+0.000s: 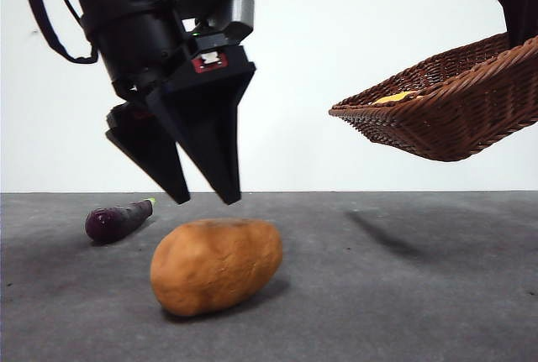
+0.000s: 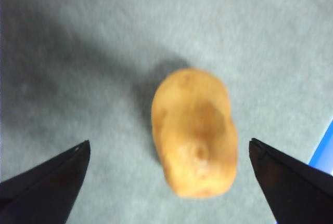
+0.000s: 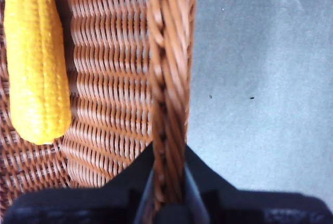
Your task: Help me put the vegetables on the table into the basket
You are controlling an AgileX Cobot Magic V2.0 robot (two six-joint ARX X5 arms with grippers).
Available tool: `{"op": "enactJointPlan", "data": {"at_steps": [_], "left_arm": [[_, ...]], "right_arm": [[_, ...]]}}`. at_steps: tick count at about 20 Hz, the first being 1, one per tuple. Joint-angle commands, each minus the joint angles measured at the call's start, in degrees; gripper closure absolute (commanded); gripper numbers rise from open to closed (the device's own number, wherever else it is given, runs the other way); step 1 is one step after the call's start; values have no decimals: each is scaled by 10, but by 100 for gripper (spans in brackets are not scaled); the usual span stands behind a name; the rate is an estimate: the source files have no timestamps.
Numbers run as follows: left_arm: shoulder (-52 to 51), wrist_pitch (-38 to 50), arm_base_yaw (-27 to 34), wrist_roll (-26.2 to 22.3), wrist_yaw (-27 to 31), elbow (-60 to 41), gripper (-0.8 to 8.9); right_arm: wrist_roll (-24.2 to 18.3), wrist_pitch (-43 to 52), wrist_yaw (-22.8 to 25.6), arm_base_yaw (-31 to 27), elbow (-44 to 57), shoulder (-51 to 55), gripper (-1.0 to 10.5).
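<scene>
A large tan potato (image 1: 216, 265) lies on the grey table (image 1: 403, 312) near the front. My left gripper (image 1: 206, 196) hangs open just above it, and its wrist view shows the potato (image 2: 195, 133) between the spread jaws, untouched. A small dark-purple eggplant (image 1: 116, 221) lies farther back to the left. The brown wicker basket (image 1: 437, 106) is held tilted in the air at the right by my right gripper (image 3: 167, 182), shut on its braided rim (image 3: 169, 68). A yellow corn cob (image 3: 35, 60) lies inside the basket.
The basket casts a shadow (image 1: 382, 236) on the table beneath it. A blue edge (image 2: 323, 151) shows at the side of the left wrist view.
</scene>
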State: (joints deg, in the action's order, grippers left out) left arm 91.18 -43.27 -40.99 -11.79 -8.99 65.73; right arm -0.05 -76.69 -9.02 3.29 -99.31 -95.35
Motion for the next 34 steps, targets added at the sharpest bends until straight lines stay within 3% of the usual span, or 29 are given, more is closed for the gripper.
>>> {"op": "enactJointPlan", "data": {"at_steps": [1, 4, 7, 8, 9, 11, 14, 20, 25, 28, 32, 34], "left_arm": [[17, 10, -7, -3, -4, -5, 59], [46, 17, -7, 9, -46, -5, 59], [83, 29, -7, 19, -42, -5, 68], [91, 32, -7, 26, -31, -5, 148], [92, 33, -7, 30, -23, -5, 348], [92, 39, -10, 30, -19, -5, 844], [92, 39, -10, 31, -39, -5, 821], [15, 40, -11, 71, -155, 5, 821], [-124, 39, -11, 108, -155, 5, 821], [-197, 92, -11, 167, -155, 5, 820], [-208, 189, -21, 223, -150, 5, 819], [-190, 213, -27, 228, -150, 5, 818]], "right_arm": [[-6, 3, -6, 0, 3, -1, 954], [-6, 3, -7, 0, 3, -1, 954], [-6, 4, -6, 0, 3, -1, 954], [-6, 4, -6, 0, 3, -1, 954], [-6, 4, -6, 0, 3, -1, 954], [-6, 4, -6, 0, 3, -1, 954], [-7, 4, -6, 0, 3, -1, 954], [-6, 4, -6, 0, 3, -1, 955], [-6, 4, -6, 1, 3, -1, 954], [1, 5, -7, 2, 3, -1, 955], [12, 4, -15, 30, 3, -1, 955], [16, 5, -15, 57, 3, -1, 955]]}}
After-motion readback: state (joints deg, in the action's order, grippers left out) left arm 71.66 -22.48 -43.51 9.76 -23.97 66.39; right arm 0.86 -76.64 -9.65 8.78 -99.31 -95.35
